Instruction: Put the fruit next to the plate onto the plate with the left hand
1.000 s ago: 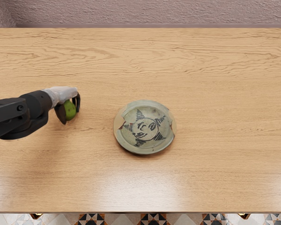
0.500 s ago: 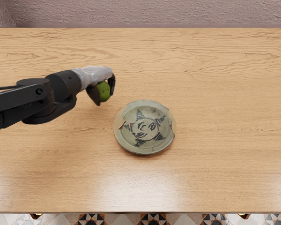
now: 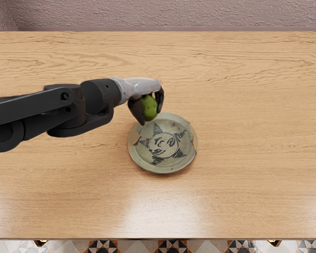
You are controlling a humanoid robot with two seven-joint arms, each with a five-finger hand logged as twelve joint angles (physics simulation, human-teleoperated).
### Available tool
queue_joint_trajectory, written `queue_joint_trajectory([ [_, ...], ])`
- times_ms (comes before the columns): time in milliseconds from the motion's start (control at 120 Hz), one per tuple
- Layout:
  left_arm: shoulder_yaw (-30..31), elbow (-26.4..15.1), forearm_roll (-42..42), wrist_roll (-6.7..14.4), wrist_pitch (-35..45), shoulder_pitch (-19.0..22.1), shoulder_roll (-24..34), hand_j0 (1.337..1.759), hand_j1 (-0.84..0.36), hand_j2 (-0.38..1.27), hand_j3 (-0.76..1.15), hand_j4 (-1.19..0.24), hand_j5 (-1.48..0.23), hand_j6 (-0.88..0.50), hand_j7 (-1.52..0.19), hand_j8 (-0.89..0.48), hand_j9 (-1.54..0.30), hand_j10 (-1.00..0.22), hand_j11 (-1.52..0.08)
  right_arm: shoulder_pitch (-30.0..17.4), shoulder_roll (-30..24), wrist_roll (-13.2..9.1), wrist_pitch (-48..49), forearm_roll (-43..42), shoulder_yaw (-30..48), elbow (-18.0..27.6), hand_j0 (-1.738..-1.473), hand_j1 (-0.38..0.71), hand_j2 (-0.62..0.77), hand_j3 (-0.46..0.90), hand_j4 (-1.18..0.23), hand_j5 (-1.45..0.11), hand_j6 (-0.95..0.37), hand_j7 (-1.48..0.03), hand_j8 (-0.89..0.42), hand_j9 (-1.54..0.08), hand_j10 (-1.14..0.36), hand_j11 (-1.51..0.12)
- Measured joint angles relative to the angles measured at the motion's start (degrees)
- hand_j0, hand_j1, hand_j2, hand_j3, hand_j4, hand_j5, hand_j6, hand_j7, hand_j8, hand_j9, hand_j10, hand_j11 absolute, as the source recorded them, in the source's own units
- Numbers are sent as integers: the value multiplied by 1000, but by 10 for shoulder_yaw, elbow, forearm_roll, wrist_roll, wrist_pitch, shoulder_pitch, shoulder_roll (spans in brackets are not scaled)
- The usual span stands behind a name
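A small green fruit (image 3: 149, 107) is held in my left hand (image 3: 147, 105), whose fingers are curled around it. The hand hangs above the plate's upper left rim, off the table. The plate (image 3: 187, 156) is round, grey-green, with a dark star-like face pattern, and lies flat at the table's middle. My left arm (image 3: 52, 108) reaches in from the left edge. The underside of the fruit is partly hidden by the dark fingers.
The wooden table (image 3: 242, 79) fills the view, with a wall behind its far edge and patterned floor below its near edge. No other objects are on it.
My left hand has carried the green fruit to the right, from the table's left part to above the plate's upper left rim. The plate has not moved.
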Motion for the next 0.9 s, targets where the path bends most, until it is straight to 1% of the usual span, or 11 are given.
queue_joint_trajectory([
  [67, 0, 0, -6, 0, -6, 3, -12, 1648, -235, 206, 0, -755, -1071, -351, -1012, -315, -1032, -518, -1049, 0, 0, 0, 0, 0, 0, 0, -1658, -349, 0, 0, 0, 0, 0, 0, 0, 0, 0, 0],
  [383, 2, 0, -22, 0, -28, 25, -28, 1648, -245, 215, 0, -750, -1072, -343, -1014, -309, -1031, -511, -1050, 0, 0, 0, 0, 0, 0, 0, -1658, -349, 0, 0, 0, 0, 0, 0, 0, 0, 0, 0],
  [550, 3, 2, -22, 0, -35, 37, -40, 1648, -226, 194, 0, -763, -1068, -355, -1012, -320, -1031, -522, -1050, 0, 0, 0, 0, 0, 0, 0, -1658, -349, 0, 0, 0, 0, 0, 0, 0, 0, 0, 0],
  [775, 5, 18, -15, 0, -33, 41, -64, 1648, -238, 209, 0, -764, -1067, -348, -1011, -313, -1031, -514, -1050, 0, 0, 0, 0, 0, 0, 0, -1658, -349, 0, 0, 0, 0, 0, 0, 0, 0, 0, 0],
  [900, 5, 27, -13, 0, -33, 41, -69, 1648, -238, 205, 0, -766, -1063, -348, -1008, -314, -1028, -515, -1048, 0, 0, 0, 0, 0, 0, 0, -1658, -349, 0, 0, 0, 0, 0, 0, 0, 0, 0, 0],
])
